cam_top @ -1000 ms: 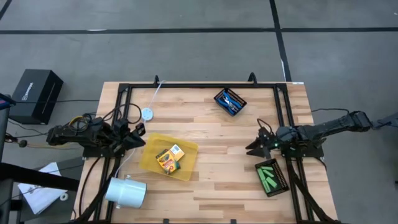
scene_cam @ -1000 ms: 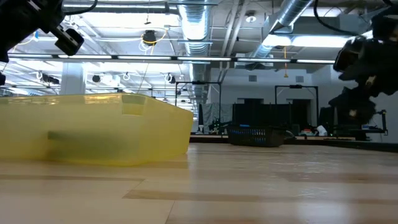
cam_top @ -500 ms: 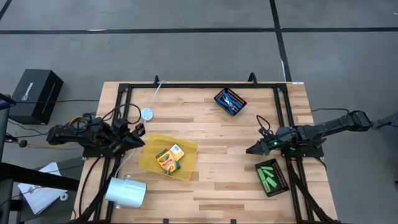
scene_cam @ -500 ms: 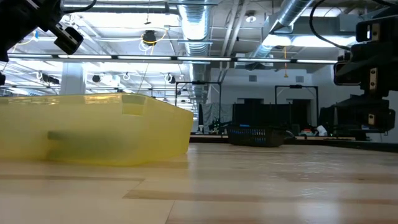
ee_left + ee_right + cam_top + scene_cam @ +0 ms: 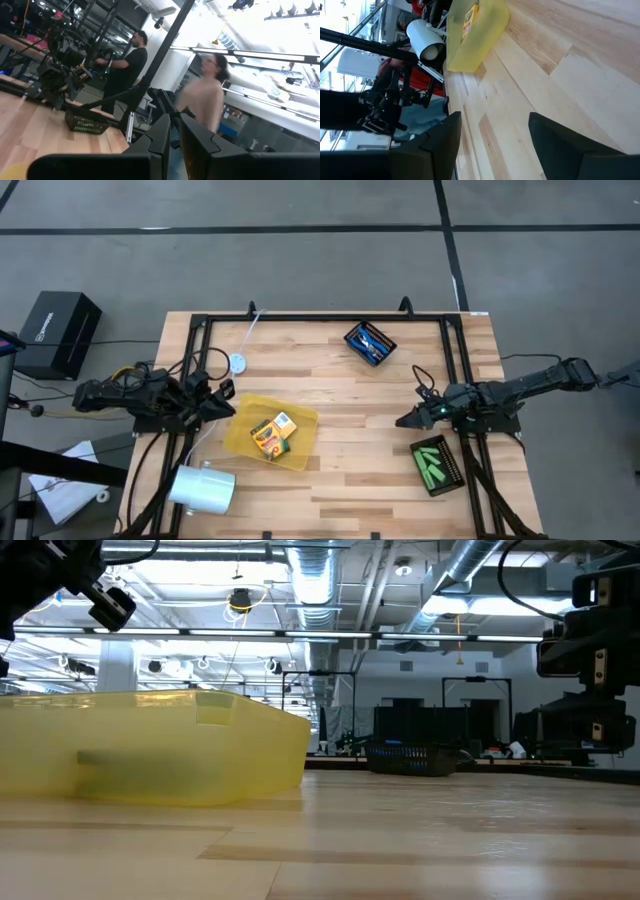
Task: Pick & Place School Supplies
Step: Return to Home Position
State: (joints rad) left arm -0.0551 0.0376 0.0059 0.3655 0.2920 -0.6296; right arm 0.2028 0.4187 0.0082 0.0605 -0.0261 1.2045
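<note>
Two yellow-and-green crayon boxes (image 5: 272, 435) lie in the flat yellow tray (image 5: 303, 420), left of the table's middle. Bright green sticks (image 5: 434, 463) fill a black mesh tray (image 5: 457, 472) near the right edge. Blue-handled scissors (image 5: 371, 343) lie in a second mesh tray toward the far edge. My left gripper (image 5: 226, 392) hovers shut at the table's left edge, just left of the yellow tray. My right gripper (image 5: 402, 421) is open, above the wood just left of the green-stick tray, pointing toward the yellow tray (image 5: 480, 35).
A white cylinder (image 5: 203, 487) lies on its side at the near left corner, and a small white disc (image 5: 237, 363) sits behind the yellow tray. Bare wood lies between the two grippers. In the left wrist view two people (image 5: 125, 65) stand beyond the table.
My right gripper has turned about its wrist in place; for the last half second it has held still. No object has moved.
</note>
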